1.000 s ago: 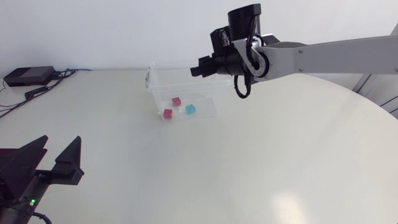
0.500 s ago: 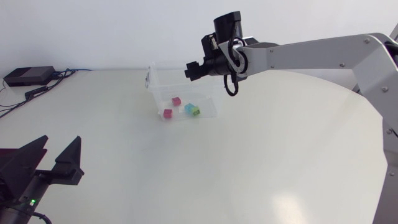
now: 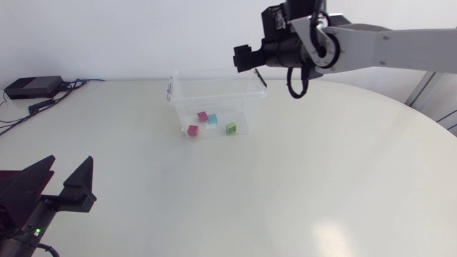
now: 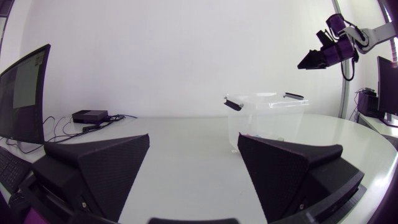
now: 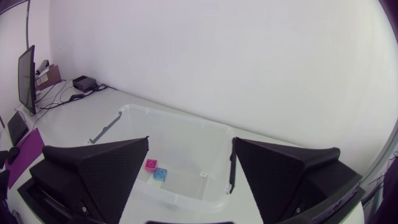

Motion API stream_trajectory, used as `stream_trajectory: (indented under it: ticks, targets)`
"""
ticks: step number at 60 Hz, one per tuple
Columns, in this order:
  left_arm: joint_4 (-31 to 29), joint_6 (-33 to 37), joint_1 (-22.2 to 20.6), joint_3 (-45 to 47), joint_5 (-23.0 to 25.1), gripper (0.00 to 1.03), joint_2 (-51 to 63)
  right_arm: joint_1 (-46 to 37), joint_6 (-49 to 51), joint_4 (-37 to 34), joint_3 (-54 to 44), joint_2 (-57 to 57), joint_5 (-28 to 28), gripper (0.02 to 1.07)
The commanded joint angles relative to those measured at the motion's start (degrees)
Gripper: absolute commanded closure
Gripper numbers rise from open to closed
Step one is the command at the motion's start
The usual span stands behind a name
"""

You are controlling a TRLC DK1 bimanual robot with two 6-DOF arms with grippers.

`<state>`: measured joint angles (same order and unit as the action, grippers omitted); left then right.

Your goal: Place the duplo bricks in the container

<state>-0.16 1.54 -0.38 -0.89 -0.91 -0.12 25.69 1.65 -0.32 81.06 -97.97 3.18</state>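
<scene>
Right hand [image 3: 246, 57] hung wide, empty, over container [image 3: 214, 89]; any low sweep risked clipping its rim, spilling bricks [image 3: 203, 116].

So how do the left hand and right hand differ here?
The left hand sits low at the near side of the table; the right hand is raised above the container. The left hand is far from the container, the right hand close. Both are open and empty.

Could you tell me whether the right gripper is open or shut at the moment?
Open: the right gripper has its fingers wide apart, nothing held between them.
</scene>
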Motion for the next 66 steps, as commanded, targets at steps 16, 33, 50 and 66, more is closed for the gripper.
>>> stream_trajectory:
  ticks: [16,33,50,66]
  targets:
    - [-0.10,0.66,0.47,0.80,-0.32,0.04,-0.67,-0.91,-0.42,4.10,-17.78,18.61,2.97,0.06]
    - [-0.10,0.66,0.47,0.89,-0.32,0.04,-0.67,-0.64,1.95,8.58,-36.06,35.57,5.08,0.06]
    - [-0.10,0.66,0.47,0.80,-0.32,0.04,-0.67,-1.17,3.54,11.65,-53.20,53.06,5.78,0.06]
    - [-0.09,0.57,0.47,0.80,-0.27,0.04,-0.64,-1.91,2.99,6.31,-62.67,70.81,5.42,0.06]
